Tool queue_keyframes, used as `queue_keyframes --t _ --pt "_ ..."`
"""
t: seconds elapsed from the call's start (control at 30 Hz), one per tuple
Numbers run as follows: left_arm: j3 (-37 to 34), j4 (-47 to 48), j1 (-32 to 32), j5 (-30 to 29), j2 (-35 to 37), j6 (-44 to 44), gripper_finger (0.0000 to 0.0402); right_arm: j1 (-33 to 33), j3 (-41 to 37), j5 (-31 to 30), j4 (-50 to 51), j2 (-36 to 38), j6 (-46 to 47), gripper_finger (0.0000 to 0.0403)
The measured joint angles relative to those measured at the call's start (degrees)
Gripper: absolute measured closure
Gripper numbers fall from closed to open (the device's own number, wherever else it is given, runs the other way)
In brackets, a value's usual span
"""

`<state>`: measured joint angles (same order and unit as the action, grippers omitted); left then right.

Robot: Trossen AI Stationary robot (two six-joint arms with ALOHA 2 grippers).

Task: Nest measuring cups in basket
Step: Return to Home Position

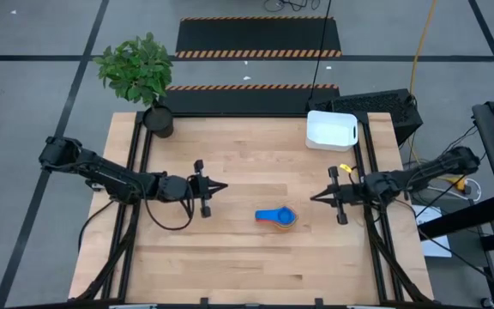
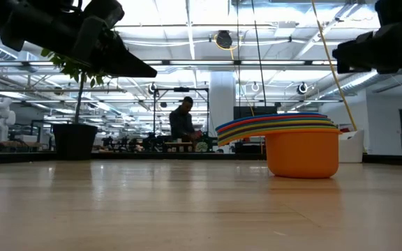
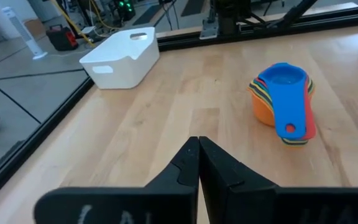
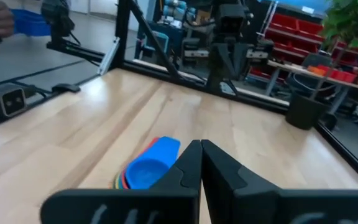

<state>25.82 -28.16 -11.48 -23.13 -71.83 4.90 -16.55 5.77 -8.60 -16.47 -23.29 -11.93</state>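
Both arms above the bench (image 1: 230, 253) during the retreat to the rest pose. The left hand (image 1: 219, 185) and the right hand (image 1: 314, 197) face each other across the middle of the bench. Each has its two fingers pressed together tip to tip and holds nothing, as both wrist views confirm. The low view shows both hands raised clear above the bench surface.

The stack of measuring cups (image 1: 276, 217) stands on the bare bench between the two hands, ahead of each set of fingertips and a little to one side, nearer the right hand. A blue cup (image 3: 283, 81) lies uppermost and an orange cup (image 2: 302, 152) is at the bottom, with the handles fanned together. The basket (image 1: 332, 142) sits empty off to the side of the right hand, towards the far edge, well apart from the stack.

Recommended execution: draw each arm straight back along its own line and keep the hands at their present height, so that no finger sweeps the projecting handles. Keep the fingers together and avoid any dip towards the stack.

Judged against the task, the nest appears complete but is not yet inside the basket.
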Motion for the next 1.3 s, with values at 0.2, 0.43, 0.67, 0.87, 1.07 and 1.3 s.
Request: queue_keyframes --t 0.2,0.43,0.67,0.87,1.07,1.3 --pt "0.0 0.1 -0.2 0.4 0.0 -0.1 0.0395 1.9 -0.9 4.5 0.4 0.4 0.4 0.0403" --pt "0.0 0.2 -0.2 0.7 0.0 -0.1 0.0389 5.1 -2.3 7.4 0.4 1.6 1.7 0.0403" --pt "0.0 0.7 -0.2 0.7 0.0 -0.5 0.0393 8.2 -2.7 7.4 0.8 3.4 2.3 0.0403" --pt "0.0 1.8 -0.2 0.7 0.0 -0.9 0.0397 10.4 -2.7 8.8 2.6 6.5 2.3 0.0403" --pt "0.1 3.0 -0.2 0.7 0.0 -1.5 0.0387 13.6 -2.7 10.3 7.6 11.4 2.3 0.0403" --pt "0.1 3.1 -0.2 0.7 0.0 -2.4 0.0396 17.4 -2.7 12.1 9.7 16.5 2.7 0.0403"
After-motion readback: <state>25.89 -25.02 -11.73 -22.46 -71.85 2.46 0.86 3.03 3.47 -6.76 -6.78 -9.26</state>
